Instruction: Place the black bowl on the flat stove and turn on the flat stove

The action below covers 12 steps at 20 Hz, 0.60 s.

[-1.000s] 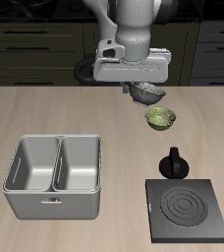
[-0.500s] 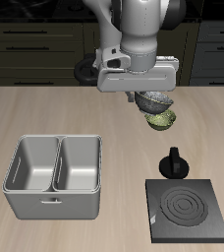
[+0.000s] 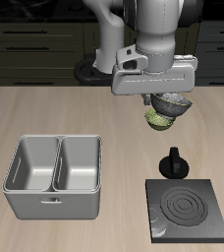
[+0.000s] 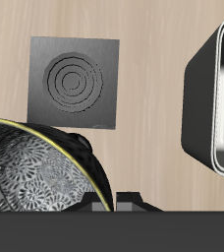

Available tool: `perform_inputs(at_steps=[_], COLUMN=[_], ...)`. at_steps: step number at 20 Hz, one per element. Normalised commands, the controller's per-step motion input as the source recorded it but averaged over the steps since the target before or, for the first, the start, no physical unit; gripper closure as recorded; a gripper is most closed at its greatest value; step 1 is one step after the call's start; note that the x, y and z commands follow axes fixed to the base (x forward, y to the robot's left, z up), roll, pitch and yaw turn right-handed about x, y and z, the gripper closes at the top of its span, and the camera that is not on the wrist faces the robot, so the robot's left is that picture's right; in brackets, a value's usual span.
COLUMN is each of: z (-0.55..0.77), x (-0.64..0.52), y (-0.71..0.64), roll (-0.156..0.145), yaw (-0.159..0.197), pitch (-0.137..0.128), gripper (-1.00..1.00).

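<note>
Half of the first step looks done to my eye: I have the black bowl (image 3: pixel 169 102) up off the counter, my fingers clenched on its rim, and it hangs under my gripper (image 3: pixel 167 98) over the middle-back part of the counter, in front of the yellow-green bowl (image 3: pixel 160 119), which sits on the wood just below and partly behind it in the exterior view. In my wrist view the black bowl (image 4: pixel 30 172) fills the near field, speckled silvery inside with a thin yellow rim, so I judge the hold to be firm, though I cannot see exactly where each fingertip bites. The flat stove (image 3: pixel 188 209) lies near the front edge of the counter, toward its corner, well apart from where I hang; its ring marks (image 4: pixel 75 77) show bare, nothing resting on them. A black knob-like piece (image 3: pixel 173 162) stands on the counter between me and the stove, just beside its back edge; I take it for the control, and it looks untouched. The grey double basin (image 3: pixel 53 175) sits toward the other front corner and has no part in this. What is left, as I judge it: carry the bowl forward over the burner, set it down level, let go, then turn the knob.
</note>
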Motion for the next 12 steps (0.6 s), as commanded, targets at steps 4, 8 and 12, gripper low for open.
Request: perform_inputs(at_steps=[4,8,12], z=[-0.02,-0.09,-0.09], x=[0.42,0.28,0.42], y=[0.20,0.04,0.07], roll=[0.001,-0.022,-0.022], yaw=[0.018,0.027,0.020], pitch=[0.024,0.014,0.034], gripper=[1.00,1.00,1.00])
